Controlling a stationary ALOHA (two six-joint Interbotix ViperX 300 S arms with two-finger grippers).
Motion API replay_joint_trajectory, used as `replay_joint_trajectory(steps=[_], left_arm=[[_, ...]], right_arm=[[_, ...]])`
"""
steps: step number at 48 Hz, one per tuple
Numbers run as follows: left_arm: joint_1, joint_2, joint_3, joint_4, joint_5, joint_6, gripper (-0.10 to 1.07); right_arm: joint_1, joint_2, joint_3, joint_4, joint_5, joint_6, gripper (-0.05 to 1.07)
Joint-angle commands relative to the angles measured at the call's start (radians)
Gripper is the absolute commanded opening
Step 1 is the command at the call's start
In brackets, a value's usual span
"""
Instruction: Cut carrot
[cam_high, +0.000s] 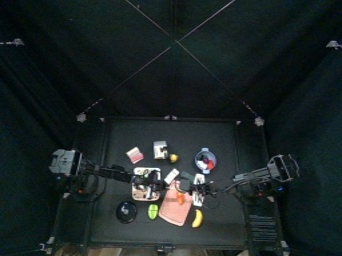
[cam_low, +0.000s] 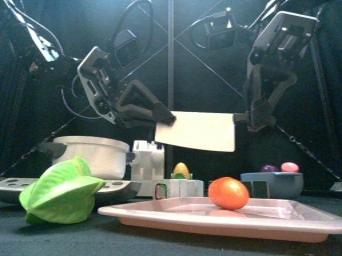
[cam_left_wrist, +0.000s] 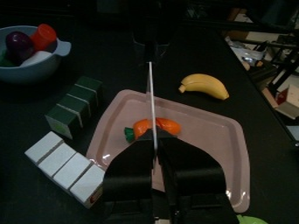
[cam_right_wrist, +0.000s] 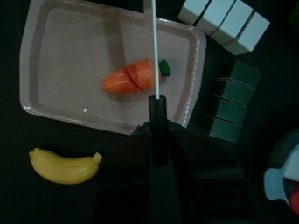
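While my right pincer (cam_left_wrist: 156, 171) is clamped tight on the black handle of a knife (cam_low: 195, 131), I see the broad pale blade hanging well above the pink tray (cam_low: 147, 213) in the front view, its flat side facing me. From the left wrist camera the blade (cam_left_wrist: 153, 96) shows edge-on as a thin line running straight out over the carrot (cam_left_wrist: 156, 128).

That carrot (cam_right_wrist: 131, 77) lies on its side near the middle of the tray (cam_right_wrist: 59, 70), orange with a small green stub at one end; from the front it reads as a round orange lump (cam_low: 229, 192) resting on the tray floor. A seam runs across it.

My right arm hangs on the right side in the front view, and its wrist camera looks down along the same thin blade toward the tray, with the right pincer (cam_right_wrist: 156, 131) closed on the handle.

Around the tray on the desk (cam_high: 114, 140): a yellow banana (cam_left_wrist: 205, 85) just beside one tray edge, a row of white and dark green blocks (cam_left_wrist: 68, 131) along the other edge, a bowl (cam_left_wrist: 26, 63) holding red and purple fruit farther off, and a green star fruit (cam_low: 60, 192) at the front left.
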Motion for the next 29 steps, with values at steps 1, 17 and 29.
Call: replay_joint_trajectory(steps=[1, 17, 29], left_arm=[[-0.003, -0.006, -0.021, -0.005, -0.005, -0.005, 0.38], [-0.063, 0.017, -0.029, -0.046, -0.005, -0.008, 0.37], [-0.107, 0.051, -0.038, -0.137, -0.005, -0.003, 0.37]], right_arm=[[0.002, -0.015, -0.009, -0.002, -0.003, -0.002, 0.47], [0.04, 0.023, 0.015, -0.002, 0.002, -0.006, 0.47], [0.044, 0.049, 0.023, -0.002, 0.035, -0.011, 0.47]])
